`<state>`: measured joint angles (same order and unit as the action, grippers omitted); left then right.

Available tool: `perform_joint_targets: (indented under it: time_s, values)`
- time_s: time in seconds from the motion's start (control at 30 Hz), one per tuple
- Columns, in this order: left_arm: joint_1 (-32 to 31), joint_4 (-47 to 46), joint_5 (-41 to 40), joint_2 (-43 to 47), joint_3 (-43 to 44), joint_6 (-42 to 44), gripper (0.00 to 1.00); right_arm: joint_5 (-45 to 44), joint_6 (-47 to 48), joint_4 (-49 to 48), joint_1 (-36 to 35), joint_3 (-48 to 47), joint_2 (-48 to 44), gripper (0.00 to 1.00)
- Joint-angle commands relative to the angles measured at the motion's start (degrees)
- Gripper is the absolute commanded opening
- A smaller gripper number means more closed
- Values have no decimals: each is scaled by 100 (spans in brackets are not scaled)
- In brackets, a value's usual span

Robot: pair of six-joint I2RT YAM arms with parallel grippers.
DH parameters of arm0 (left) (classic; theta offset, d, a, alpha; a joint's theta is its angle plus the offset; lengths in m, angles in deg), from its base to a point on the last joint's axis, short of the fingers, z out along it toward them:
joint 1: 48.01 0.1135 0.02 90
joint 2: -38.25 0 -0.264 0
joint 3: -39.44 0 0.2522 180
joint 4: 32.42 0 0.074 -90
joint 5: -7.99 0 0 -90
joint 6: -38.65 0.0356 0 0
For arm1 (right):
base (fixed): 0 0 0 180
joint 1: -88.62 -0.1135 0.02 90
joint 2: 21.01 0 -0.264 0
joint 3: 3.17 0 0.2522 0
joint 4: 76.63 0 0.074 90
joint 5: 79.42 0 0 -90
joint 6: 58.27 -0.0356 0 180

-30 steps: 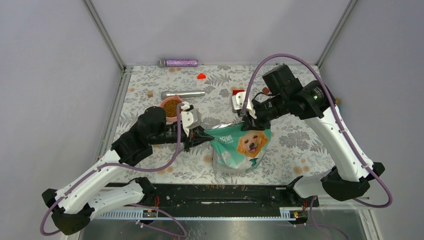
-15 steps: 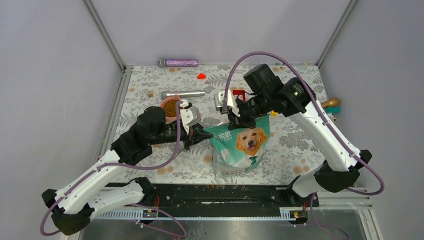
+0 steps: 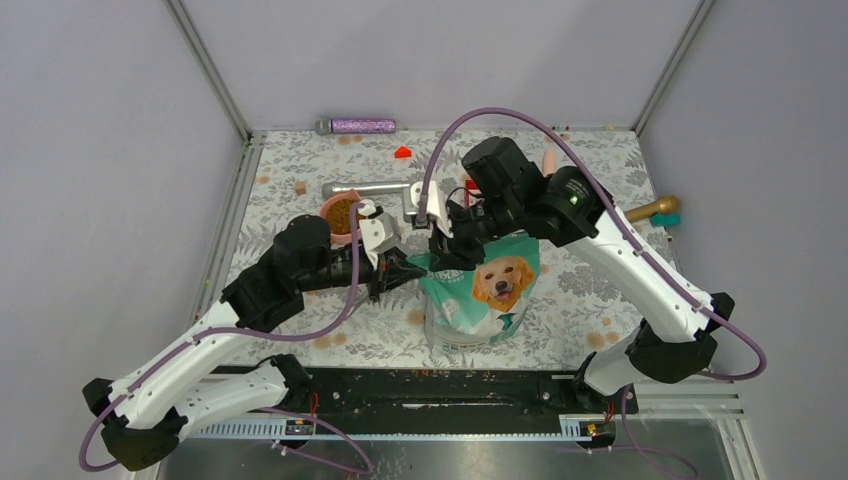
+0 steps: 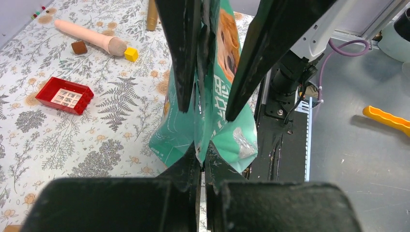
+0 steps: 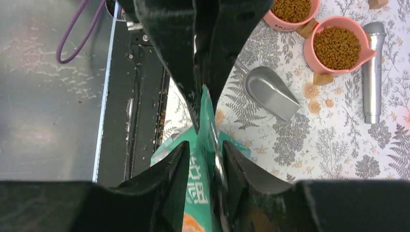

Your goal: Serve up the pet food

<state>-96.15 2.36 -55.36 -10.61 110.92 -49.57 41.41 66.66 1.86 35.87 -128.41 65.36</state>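
The teal dog-picture bag stands upright at the middle of the mat. My left gripper is shut on the bag's top left corner. My right gripper is open and straddles the bag's top edge just beside the left one, with small gaps to the film. Its black fingers show in the left wrist view on either side of the bag. Pet food fills a pink bowl behind my left gripper. A second pink bowl of pet food stands next to it.
A silver scoop lies on the mat near the bowls, with a silver cylinder behind them. A red brick, a wooden dowel and small cubes lie behind the bag. A purple cylinder lies by the back wall.
My right gripper has slid left along the bag's top edge toward the left gripper and has opened. The left gripper has kept its hold and place.
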Motion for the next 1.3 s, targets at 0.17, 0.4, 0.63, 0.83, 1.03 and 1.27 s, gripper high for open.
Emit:
perform_joint_targets:
  time_s: [0.17, 0.4, 0.63, 0.83, 1.03, 1.27]
  values:
    - [-69, -775, -186, 83, 218, -313, 0, -404, -480, -442, -233, -66, 237, 0]
    - [-96, -779, -528, 98, 235, -731, 0, -392, -1016, -573, -266, -32, 136, 18]
    - [-160, -857, -622, 74, 245, -925, 0, -466, -975, -769, -444, 150, 262, 31]
    - [-178, -989, -578, 65, 187, -951, 0, -542, -959, -549, -465, 4, 355, 0]
    - [-170, -950, -747, 229, 53, -924, 0, -1188, -467, 2, -464, 63, 92, 31]
    - [-178, -924, -785, 359, 0, -866, 0, -1747, 110, 95, -455, 368, -306, 12]
